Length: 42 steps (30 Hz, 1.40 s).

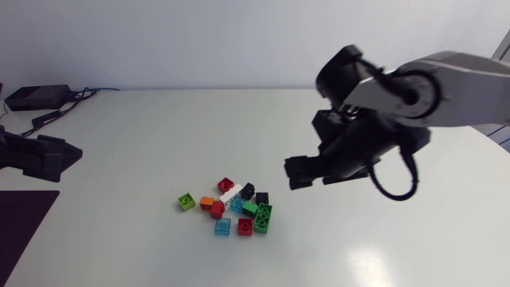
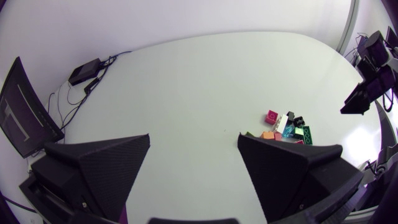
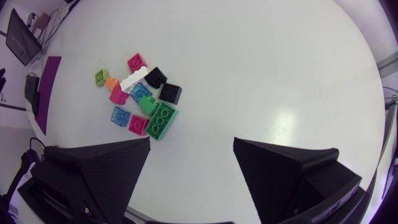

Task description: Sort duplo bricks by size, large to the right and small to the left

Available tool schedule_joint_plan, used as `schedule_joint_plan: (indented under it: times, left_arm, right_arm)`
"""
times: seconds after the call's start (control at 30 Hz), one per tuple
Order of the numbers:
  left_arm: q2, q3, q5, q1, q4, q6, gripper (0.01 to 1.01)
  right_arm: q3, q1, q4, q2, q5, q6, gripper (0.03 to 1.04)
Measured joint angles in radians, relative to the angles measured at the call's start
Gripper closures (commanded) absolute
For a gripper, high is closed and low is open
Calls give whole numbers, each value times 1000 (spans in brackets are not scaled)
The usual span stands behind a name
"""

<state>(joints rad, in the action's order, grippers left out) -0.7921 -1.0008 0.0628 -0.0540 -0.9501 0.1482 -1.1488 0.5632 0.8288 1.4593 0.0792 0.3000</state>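
Observation:
A heap of duplo bricks lies mid-table: a large green brick, a lime small one off to its left, plus red, orange, white, black and light blue ones. My right gripper hangs open above the table just right of the heap, holding nothing. In the right wrist view the heap lies ahead of the open gripper, toward one finger, with the large green brick nearest. My left gripper rests open at the far left; its own view shows the bricks off to the right, partly behind a finger.
A black box with cables sits at the back left of the table. A dark purple mat lies at the front left. White tabletop spreads on both sides of the heap.

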Motion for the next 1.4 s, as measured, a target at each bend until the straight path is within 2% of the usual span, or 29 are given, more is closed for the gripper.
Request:
schedule_joint_plan:
  times: [0.17, 0.4, 0.6, 0.87, 1.0, 1.03, 1.2, 1.3, 1.4]
  left_arm:
    - [0, 0, 0, -1, -13, -3, 44]
    - [0, 0, 0, -16, -15, -11, 44]
    - [0, 20, 0, -35, 5, -12, 44]
    - [-5, 30, 0, -52, 14, -16, 44]
    - [-5, 37, 0, -52, 14, -16, 44]
    - [-5, 40, 0, -52, 14, -16, 44]
    - [-3, 42, 0, -69, 15, -19, 44]
    - [-3, 42, 0, -82, 14, -29, 44]
    - [-3, 42, 0, -96, 15, -39, 44]
  right_arm:
    - [36, 103, -145, 137, -13, 0, 102]
    - [55, 237, -216, 269, -46, 8, 102]
    - [50, 237, -222, 342, -53, 16, 102]
    - [-40, 208, -216, 453, -53, 18, 105]
    - [-82, 180, -211, 477, -53, 18, 166]
    - [-87, 174, -211, 480, -53, 18, 187]
    - [-89, 155, -204, 481, -48, 18, 449]
    - [-89, 148, -188, 481, 11, 18, 746]
    - [-88, 137, -185, 481, 30, 18, 995]
